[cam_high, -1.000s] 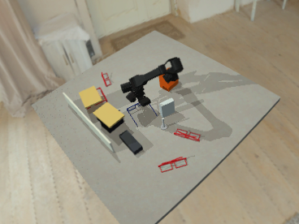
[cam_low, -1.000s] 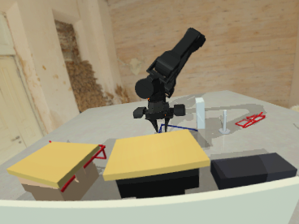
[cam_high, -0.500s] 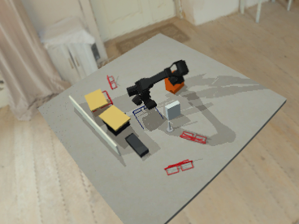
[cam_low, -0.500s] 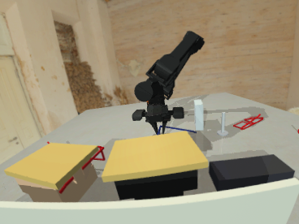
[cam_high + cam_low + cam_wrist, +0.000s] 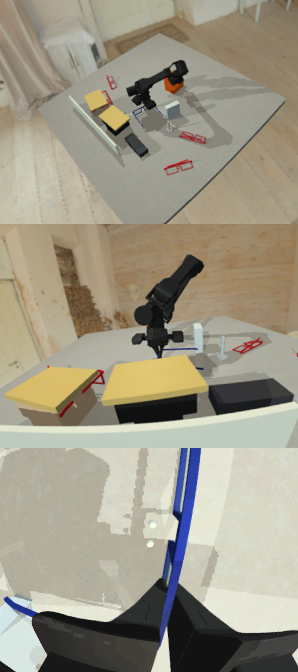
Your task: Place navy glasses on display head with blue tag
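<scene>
While the gripper has its jaws nearly together, pinching the frame edge: one pair, navy glasses, located between the yellow-topped black block and the pale upright block.

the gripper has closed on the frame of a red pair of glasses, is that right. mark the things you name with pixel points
The colour is wrong: the gripper (image 5: 149, 105) (image 5: 159, 355) (image 5: 165, 584) has closed on the frame of the navy glasses (image 5: 138, 109) (image 5: 180, 349) (image 5: 186, 530), not a red pair. The wrist view shows the blue frame between its fingers.
</scene>
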Tool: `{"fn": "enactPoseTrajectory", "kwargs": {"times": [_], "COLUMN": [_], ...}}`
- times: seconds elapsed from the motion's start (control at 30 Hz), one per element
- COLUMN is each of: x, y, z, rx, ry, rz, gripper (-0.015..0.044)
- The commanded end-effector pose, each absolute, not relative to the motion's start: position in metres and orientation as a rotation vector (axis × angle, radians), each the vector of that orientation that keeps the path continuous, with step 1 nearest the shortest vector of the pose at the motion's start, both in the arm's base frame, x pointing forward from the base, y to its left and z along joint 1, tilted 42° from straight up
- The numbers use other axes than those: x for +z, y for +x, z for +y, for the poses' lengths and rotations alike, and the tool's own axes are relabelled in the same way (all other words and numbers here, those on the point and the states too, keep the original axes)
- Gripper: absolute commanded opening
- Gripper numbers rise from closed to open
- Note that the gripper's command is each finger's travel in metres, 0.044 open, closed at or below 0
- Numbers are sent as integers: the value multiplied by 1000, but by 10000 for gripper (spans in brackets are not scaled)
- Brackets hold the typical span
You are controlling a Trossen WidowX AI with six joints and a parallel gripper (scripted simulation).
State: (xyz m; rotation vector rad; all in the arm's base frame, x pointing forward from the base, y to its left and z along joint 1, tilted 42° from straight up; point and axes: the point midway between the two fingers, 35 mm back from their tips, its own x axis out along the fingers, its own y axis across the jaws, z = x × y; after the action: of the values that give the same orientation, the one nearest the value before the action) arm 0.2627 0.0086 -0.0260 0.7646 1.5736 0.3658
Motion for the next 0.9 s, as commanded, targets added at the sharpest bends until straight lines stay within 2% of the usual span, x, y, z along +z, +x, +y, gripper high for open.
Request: {"fn": "enactPoseTrajectory", "kwargs": {"times": [0.0, 0.6, 0.87], "x": [-26, 45, 54], "y": [263, 259, 255], "z": [9, -57, -60], "rx": [366, 361, 319], "ry": [764, 772, 797], "rz": [1574, 1580, 1583], "gripper": [0, 0, 0]}}
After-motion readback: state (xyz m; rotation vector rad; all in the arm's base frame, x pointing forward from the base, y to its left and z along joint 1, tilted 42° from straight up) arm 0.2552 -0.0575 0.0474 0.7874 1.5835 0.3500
